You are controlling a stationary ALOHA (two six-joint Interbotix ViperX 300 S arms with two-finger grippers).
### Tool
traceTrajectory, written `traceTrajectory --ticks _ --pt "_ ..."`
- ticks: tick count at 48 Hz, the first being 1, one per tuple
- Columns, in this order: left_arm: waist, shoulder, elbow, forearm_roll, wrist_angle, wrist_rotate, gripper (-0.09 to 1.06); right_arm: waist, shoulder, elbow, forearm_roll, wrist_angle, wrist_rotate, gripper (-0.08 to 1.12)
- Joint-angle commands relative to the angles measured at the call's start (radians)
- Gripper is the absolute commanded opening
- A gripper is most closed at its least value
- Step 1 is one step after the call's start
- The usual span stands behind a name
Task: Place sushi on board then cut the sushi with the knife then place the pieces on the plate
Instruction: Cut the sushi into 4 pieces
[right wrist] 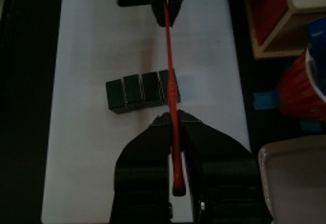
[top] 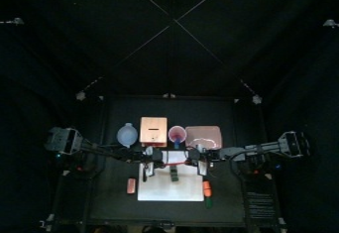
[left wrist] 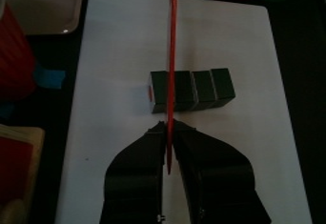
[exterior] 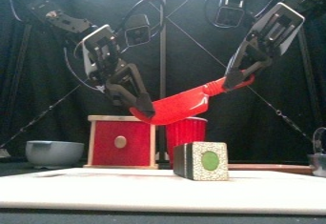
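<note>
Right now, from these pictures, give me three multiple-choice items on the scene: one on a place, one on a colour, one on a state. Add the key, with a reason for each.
1. Where is the sushi roll?
A. lifted in the air
B. on the white cutting board
C. nowhere in view

2. What colour is the knife above the roll?
A. blue
B. green
C. red

3. How is the knife held?
A. by one gripper alone
B. by both grippers, one at each end
C. by neither; it lies flat

Key:
1 B: the roll stands on the board in the front view and both wrist views.
2 C: the blade shows red in the front view.
3 B: the left gripper and the right gripper each clamp one end.
</note>
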Motion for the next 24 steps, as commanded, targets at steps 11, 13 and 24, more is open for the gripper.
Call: traceTrajectory --ticks 11,13,24 --pt "-0.029 0.031 -0.043 -0.041 0.021 -0.003 0.47 0.014 0.063 0.000 0.040 0.012 0.002 0.38" --pt "-0.029 0.037 -0.048 -0.041 0.028 -0.005 0.47 0.012 0.072 -0.002 0.041 0.015 0.002 0.38" --pt "-0.029 0.060 -0.072 -0.040 0.060 -0.003 0.47 0.008 0.097 0.000 0.048 0.028 0.003 0.38"
